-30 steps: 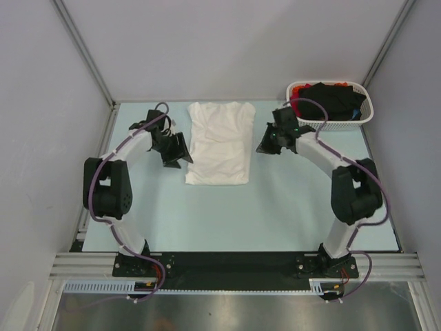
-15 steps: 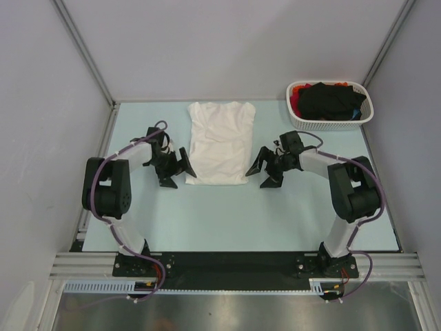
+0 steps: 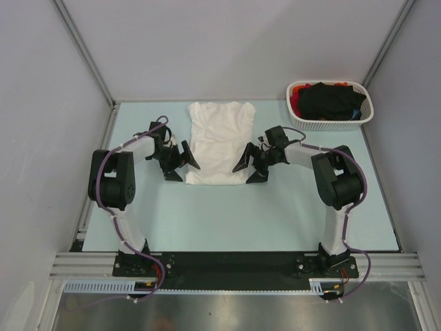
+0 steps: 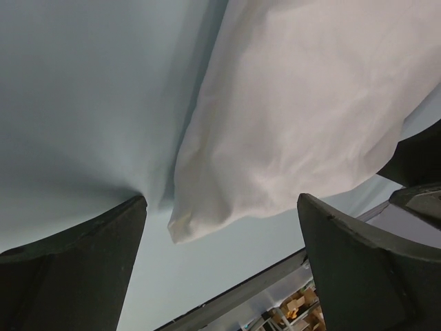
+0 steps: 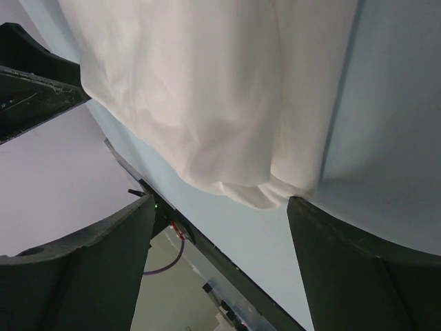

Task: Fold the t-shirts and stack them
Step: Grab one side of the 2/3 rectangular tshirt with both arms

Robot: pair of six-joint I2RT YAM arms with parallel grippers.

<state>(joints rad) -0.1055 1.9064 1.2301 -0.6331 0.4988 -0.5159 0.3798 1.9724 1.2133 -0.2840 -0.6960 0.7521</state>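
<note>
Toward the far middle of the table [image 3: 275, 207] lies the white t-shirt [image 3: 220, 141], folded into a long, soft-edged rectangle that runs from far to near. Its neckline end is at the back and its hem end points toward the arms. The cloth is plain and matte, with shallow wrinkles, and the folded edges are rounded and slightly puffed rather than creased flat. No print shows on the upper face. In both wrist views the near corners bulge a little, with layers of cloth tucked under.

The left gripper [image 3: 183, 166] is low at the shirt's near-left corner. Its two dark, blunt, wedge-shaped fingers [image 4: 76, 262] stand wide apart and hold nothing. The corner of the shirt lies in the gap between them, apart from both. One fingertip meets its own shadow on the table, so it is at or just above the surface.

The right gripper [image 3: 246, 172] mirrors it at the near-right corner. Its fingers [image 5: 344, 262] are also spread wide and empty. One fingertip is just beside the bunched hem, and whether it touches the cloth cannot be told.

The table top is smooth and pale blue.

At the far right corner stands a white perforated plastic basket [image 3: 331, 123], oval with a rolled rim. It holds a crumpled black t-shirt [image 3: 331, 100] heaped above the rim, with a red t-shirt [image 3: 295, 94] showing at its edges.
</note>
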